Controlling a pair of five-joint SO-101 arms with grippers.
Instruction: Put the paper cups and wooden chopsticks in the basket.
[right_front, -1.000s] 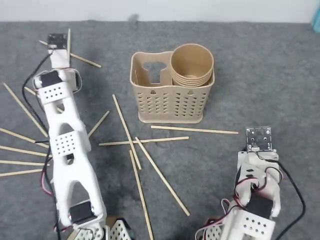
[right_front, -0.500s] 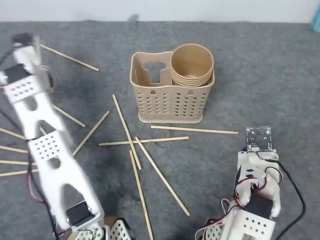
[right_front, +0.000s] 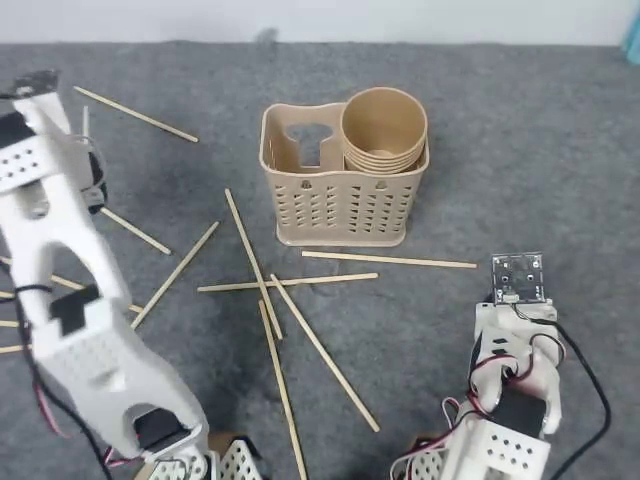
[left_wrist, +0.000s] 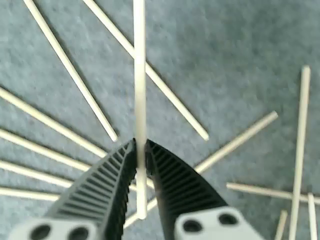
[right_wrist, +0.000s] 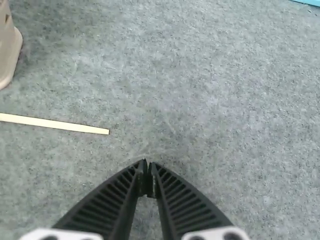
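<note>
Paper cups (right_front: 384, 125) are already nested as one stack in the basket (right_front: 335, 215), in the compartment on the side away from the left hand (left_wrist: 140, 145). The compartment nearer that hand appears to hold no sticks, so the chopsticks are judged to be the open part of the task.

Left hand: the ribbed fingers pinch one held chopstick (left_wrist: 139, 75). The grip sits near one end, so most of the length projects ahead of the fingertips and only a short stub runs back between the jaws. This end grip is judged to serve for laying the stick back down on the worktop, left of the basket, not for aiming it into the vacant compartment now. The stick crosses over others below it and looks lifted clear of the worktop (left_wrist: 240, 60). The basket is well apart from this hand.

Loose chopsticks (left_wrist: 72, 75) lie fanned on the worktop beneath and to both sides of the left hand. More lie scattered between the basket and the arm bases.

Right hand (right_wrist: 147, 167): fingers pressed together, gripping nothing, low over the worktop and well apart from the left hand. A single chopstick (right_wrist: 55, 125) lies ahead of it toward the basket, near the fingertips but not touching them.

Caution: an end grip gives the stick leverage, so it may pivot between the fingers if the free end strikes the worktop.
</note>
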